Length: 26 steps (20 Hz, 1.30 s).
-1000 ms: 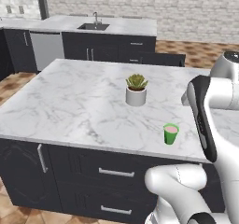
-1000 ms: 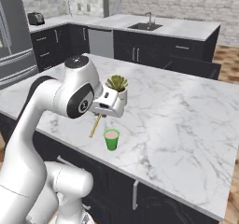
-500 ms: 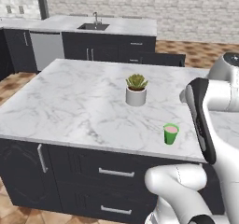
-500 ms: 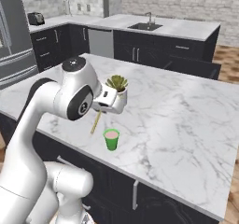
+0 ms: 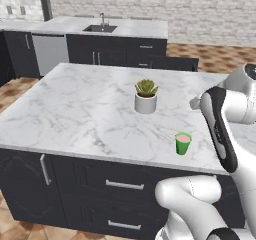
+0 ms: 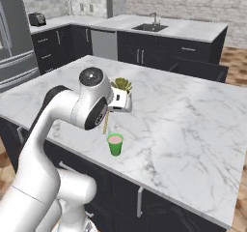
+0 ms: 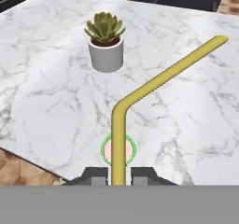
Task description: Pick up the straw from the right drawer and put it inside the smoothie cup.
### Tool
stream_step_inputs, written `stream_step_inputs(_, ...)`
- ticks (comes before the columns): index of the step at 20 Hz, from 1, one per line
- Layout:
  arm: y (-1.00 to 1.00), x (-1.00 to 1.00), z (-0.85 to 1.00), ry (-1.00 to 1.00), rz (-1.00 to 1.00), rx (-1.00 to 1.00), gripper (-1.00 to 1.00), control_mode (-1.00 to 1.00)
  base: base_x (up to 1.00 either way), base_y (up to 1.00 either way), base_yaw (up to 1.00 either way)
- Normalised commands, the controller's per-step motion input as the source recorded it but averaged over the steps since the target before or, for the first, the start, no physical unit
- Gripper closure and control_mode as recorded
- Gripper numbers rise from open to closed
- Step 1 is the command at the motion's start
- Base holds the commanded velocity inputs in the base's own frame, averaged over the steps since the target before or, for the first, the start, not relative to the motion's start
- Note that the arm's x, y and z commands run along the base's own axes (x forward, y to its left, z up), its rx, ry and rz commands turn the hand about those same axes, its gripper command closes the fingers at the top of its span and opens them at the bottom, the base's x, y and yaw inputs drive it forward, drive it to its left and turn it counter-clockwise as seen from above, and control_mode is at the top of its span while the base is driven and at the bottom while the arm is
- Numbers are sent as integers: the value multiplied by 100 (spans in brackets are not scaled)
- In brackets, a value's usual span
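holding the straw [image 7: 122, 120] clamped between its fingertips, the gripper [image 7: 118, 175] hangs over the smoothie cup [image 7: 118, 150] at lower centre of the hand view. pickup looks done; lowering the straw into the cup remains. potted plant [image 7: 106, 41] sits upper left.

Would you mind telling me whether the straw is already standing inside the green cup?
No; in the hand view the straw is clamped between the fingers, above the cup on the counter.
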Motion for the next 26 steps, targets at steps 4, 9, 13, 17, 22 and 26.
stream_step_inputs(4, -10, 50, 12, 16, 25, 3, 100, -100, 0, 0, 0)
stream_step_inputs(9, -11, 43, 8, 19, 39, 8, 100, -100, 0, 0, 0)
stream_step_inputs(13, 0, 25, -10, 11, 50, 14, 100, -100, 0, 0, 0)
stream_step_inputs(17, 2, 10, -1, 0, 33, 8, 100, -100, 0, 0, 0)
stream_step_inputs(22, 16, 0, -6, 0, 5, 5, 100, -100, 0, 0, 0)
stream_step_inputs(26, 2, -12, -27, 0, 0, 18, 100, -100, 0, 0, 0)
